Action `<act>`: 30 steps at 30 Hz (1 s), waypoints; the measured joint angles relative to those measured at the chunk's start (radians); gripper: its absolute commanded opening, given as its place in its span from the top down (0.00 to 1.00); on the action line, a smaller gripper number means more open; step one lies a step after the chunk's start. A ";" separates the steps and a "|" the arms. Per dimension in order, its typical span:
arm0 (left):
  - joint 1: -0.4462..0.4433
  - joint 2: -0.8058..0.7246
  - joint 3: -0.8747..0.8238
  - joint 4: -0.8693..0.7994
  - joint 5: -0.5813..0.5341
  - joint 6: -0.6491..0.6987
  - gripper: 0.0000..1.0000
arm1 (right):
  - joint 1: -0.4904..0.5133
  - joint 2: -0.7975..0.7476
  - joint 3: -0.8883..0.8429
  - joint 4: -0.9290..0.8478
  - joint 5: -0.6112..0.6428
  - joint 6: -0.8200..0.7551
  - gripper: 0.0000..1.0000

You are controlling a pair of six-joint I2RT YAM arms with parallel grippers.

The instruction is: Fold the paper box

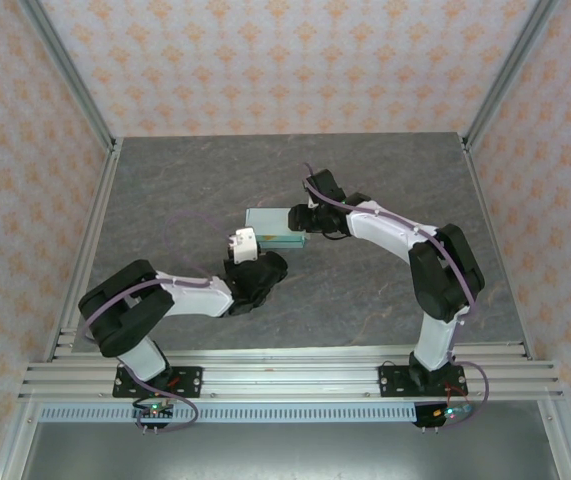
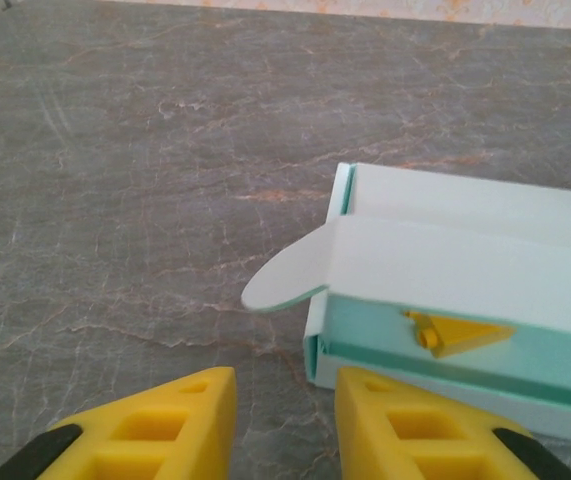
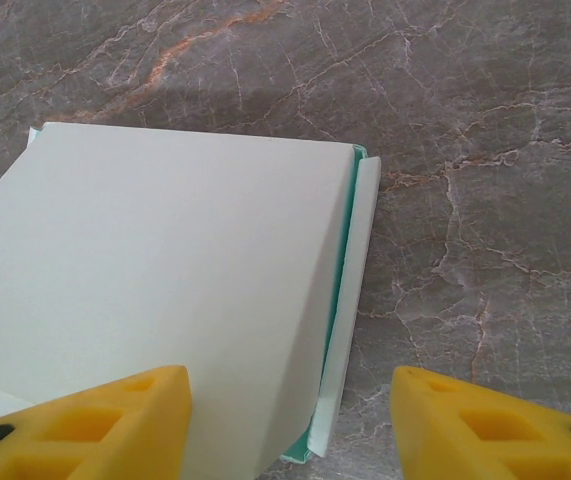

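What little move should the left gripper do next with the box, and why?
Probably nudge forward and tuck the rounded flap into the end of the box. The flap sticks out loose there, and the left gripper sits just in front of it, open and empty.

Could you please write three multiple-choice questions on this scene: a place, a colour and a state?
1. Where on the table is the paper box? A far-left corner; B mid-table; C near edge.
2. What colour are the left gripper's fingers? A blue; B white; C yellow.
3. How do its jaws stand? A apart, nothing between; B shut on a flap; C shut on the box.
B: the top view shows it central. C: both show yellow. A: bare table shows in the gap.
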 measured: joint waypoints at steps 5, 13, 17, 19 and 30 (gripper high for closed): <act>0.000 -0.121 -0.059 -0.070 0.087 0.010 0.57 | 0.002 0.000 0.000 0.000 0.009 -0.001 0.45; 0.034 -0.386 -0.009 -0.337 0.283 0.099 0.50 | 0.004 0.000 0.000 0.000 0.023 -0.008 0.45; 0.133 -0.470 0.047 -0.422 0.404 0.143 0.46 | 0.004 0.001 0.001 0.000 0.027 -0.016 0.45; 0.207 -0.464 0.089 -0.447 0.464 0.162 0.45 | 0.004 0.001 0.001 0.000 0.031 -0.019 0.45; 0.466 0.014 0.396 -0.461 0.755 0.220 0.42 | 0.004 0.010 0.001 0.000 0.073 -0.047 0.45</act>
